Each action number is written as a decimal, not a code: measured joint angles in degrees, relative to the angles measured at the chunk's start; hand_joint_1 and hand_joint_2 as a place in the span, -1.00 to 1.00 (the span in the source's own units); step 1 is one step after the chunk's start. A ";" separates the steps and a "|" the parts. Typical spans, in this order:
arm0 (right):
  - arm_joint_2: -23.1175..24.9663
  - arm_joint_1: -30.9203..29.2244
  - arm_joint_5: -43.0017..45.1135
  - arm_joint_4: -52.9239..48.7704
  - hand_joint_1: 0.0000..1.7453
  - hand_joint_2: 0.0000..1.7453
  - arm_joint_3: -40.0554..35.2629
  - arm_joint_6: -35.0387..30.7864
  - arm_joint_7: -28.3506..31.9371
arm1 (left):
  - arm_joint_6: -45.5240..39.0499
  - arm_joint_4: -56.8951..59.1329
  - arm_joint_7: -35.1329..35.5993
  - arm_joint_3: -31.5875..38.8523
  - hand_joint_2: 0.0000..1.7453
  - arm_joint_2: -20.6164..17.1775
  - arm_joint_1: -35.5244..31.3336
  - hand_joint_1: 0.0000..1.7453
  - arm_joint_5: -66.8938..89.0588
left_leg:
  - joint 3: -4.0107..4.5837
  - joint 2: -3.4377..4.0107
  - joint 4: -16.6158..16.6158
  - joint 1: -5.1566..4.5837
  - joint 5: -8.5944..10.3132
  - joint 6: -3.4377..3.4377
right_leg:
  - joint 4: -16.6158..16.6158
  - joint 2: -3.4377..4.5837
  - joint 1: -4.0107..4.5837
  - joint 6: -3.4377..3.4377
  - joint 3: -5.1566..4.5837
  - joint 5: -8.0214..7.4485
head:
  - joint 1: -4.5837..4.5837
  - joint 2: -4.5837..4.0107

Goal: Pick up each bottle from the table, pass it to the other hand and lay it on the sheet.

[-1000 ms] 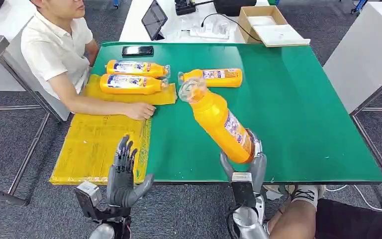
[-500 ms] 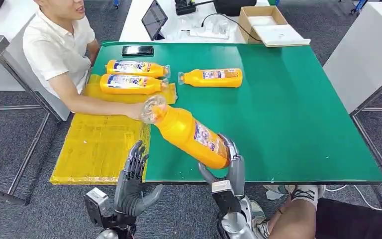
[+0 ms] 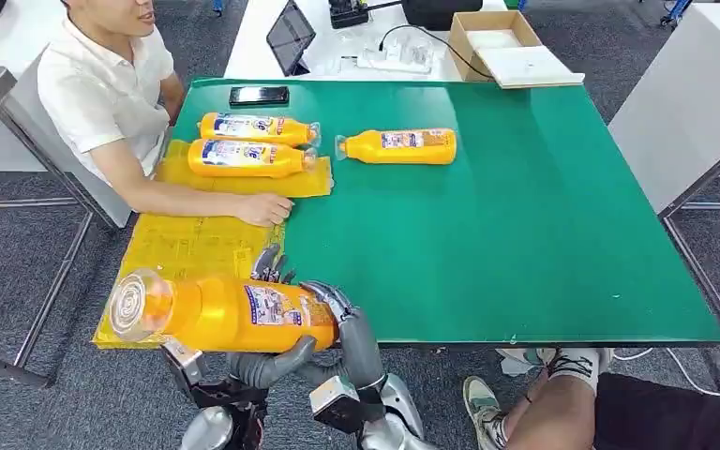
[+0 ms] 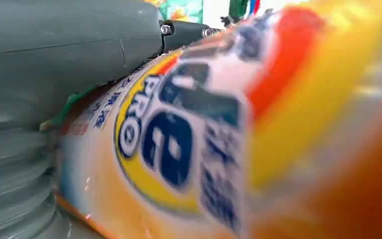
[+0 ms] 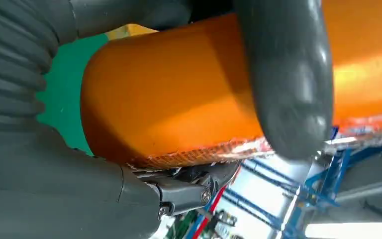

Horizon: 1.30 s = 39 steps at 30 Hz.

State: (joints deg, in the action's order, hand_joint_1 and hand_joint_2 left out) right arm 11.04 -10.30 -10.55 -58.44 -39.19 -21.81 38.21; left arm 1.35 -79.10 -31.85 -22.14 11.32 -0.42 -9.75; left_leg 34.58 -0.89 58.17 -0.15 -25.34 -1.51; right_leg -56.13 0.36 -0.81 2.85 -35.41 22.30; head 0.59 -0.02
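An orange bottle [image 3: 234, 314] with a clear cap hangs level over the near edge of the yellow sheet [image 3: 187, 248], cap end to the left. My right hand [image 3: 342, 323] grips its base end; the right wrist view shows a finger [image 5: 288, 74] wrapped over the orange body [image 5: 179, 99]. My left hand [image 3: 267, 367] is right behind the bottle, thumb under it and fingers [image 3: 267, 262] rising straight behind it. The label [image 4: 179, 144] lies close against that palm [image 4: 54, 59]. Two more bottles [image 3: 253, 128] [image 3: 244, 158] lie on the sheet's far part. Another bottle [image 3: 403, 146] lies on the green table [image 3: 525, 234].
A person sits at the table's left side, one hand [image 3: 264, 208] resting on the sheet. A black phone [image 3: 259, 95] lies at the far edge. Behind the table stand a tablet [image 3: 291, 37] and a cardboard box [image 3: 506, 47].
My right hand has swung the bottle from the table's middle down to the left, turning it level. My left hand has risen to meet it, thumb now under the bottle.
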 measured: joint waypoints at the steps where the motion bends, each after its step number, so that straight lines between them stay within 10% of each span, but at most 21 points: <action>1: 0.11 -0.34 0.50 0.49 1.00 1.00 -0.54 0.00 0.00 | -0.04 0.06 -0.24 0.24 1.00 0.07 0.03 -1.00 -0.47 | 0.00 -0.01 0.00 0.00 0.00 0.00 | 0.00 0.00 0.00 0.00 -0.01 0.00 | 0.00 0.00; 8: 0.35 -1.90 2.80 2.56 1.00 1.00 -2.86 0.15 0.00 | 0.02 0.11 -0.90 0.72 1.00 0.35 0.05 -0.92 -3.12 | 0.01 0.00 0.00 -0.01 0.00 0.00 | 0.01 0.00 0.00 0.00 -0.04 0.00 | 0.00 0.00; 9: 0.35 -2.09 3.04 2.80 1.00 1.00 -3.06 0.15 0.00 | -0.09 0.09 -1.40 0.76 1.00 0.37 0.08 -0.38 -3.15 | 0.01 0.01 0.00 -0.01 0.00 0.00 | 0.01 0.00 0.00 0.00 -0.04 0.00 | -0.02 0.00; 11: 0.39 -2.25 3.39 3.41 1.00 1.00 -3.25 0.17 0.00 | -0.66 -0.09 -2.36 0.87 1.00 0.39 0.26 -0.38 -3.08 | 0.01 0.03 0.00 -0.01 -0.01 0.00 | 0.00 0.01 0.00 0.00 -0.05 0.00 | 0.00 0.00; 12: 0.46 -2.30 3.41 3.65 1.00 1.00 -3.32 0.20 0.00 | -1.09 -0.39 -2.75 1.05 1.00 0.48 0.48 0.52 -2.99 | 0.01 0.04 0.00 -0.01 -0.01 0.00 | 0.01 0.01 0.00 0.00 -0.07 0.00 | -0.02 0.00; 13: 0.57 -2.39 3.43 3.82 1.00 1.00 -3.41 0.20 0.00 | -1.38 -0.50 -2.99 1.16 1.00 0.52 0.62 0.82 -2.95 | 0.01 0.05 0.00 -0.01 -0.01 0.00 | 0.01 0.01 0.00 0.00 -0.07 0.00 | -0.02 0.00; 17: 0.92 -2.46 3.54 4.59 1.00 1.00 -3.67 0.20 0.00 | -1.90 -0.87 -3.39 1.55 1.00 0.57 1.10 1.00 -2.93 | 0.01 0.05 0.00 0.00 -0.01 0.00 | 0.00 0.01 0.01 0.00 -0.09 0.00 | -0.02 0.00; 18: 0.92 -2.45 3.54 4.72 0.28 1.00 -3.71 0.20 0.00 | -1.95 -0.90 -3.41 1.57 1.00 0.57 1.17 1.00 -2.95 | 0.01 0.06 0.00 -0.01 -0.01 0.00 | 0.01 0.01 0.00 -0.01 -0.09 0.00 | -0.02 0.00; 19: 0.98 -2.44 3.54 4.91 -0.96 1.00 -3.73 0.20 0.00 | -2.01 -0.90 -3.41 1.64 1.00 0.57 1.23 1.00 -2.95 | 0.02 0.06 0.00 -0.01 -0.01 0.00 | 0.01 0.01 0.00 -0.01 -0.09 0.00 | 0.00 0.00; 27: 1.33 -1.38 2.82 7.10 -1.00 1.00 -4.26 0.20 0.00 | -2.03 -2.14 -3.34 2.47 1.00 0.55 1.54 1.00 -3.95 | 0.02 0.05 0.00 -0.01 -0.01 0.00 | 0.01 0.01 0.00 0.00 -0.09 0.00 | 0.02 0.00; 28: 1.38 -1.14 2.77 7.32 -1.00 -1.00 -4.26 0.17 0.00 | -2.01 -2.32 -3.19 2.53 1.00 0.55 1.60 1.00 -3.98 | 0.02 0.05 0.00 -0.01 -0.01 0.00 | 0.01 0.01 0.00 0.00 -0.09 0.00 | 0.00 0.00; 39: 1.24 -0.68 1.94 9.05 -1.00 -1.00 -3.98 -1.25 0.00 | -2.85 -3.65 1.07 4.06 1.00 0.28 2.93 1.00 -3.24 | 0.02 0.08 0.00 -0.01 -0.01 0.01 | 0.01 0.01 0.00 -0.01 -0.11 0.00 | -0.02 0.00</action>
State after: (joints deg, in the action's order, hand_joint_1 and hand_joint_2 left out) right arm 12.28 -10.98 -8.61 -49.40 -43.17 -23.06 38.21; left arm -1.49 -82.75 -30.77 -18.08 11.61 2.51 -12.99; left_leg 34.60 -0.81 58.17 -0.16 -25.36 -1.51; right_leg -56.12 0.37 -0.81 2.85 -35.52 22.30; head 0.57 -0.02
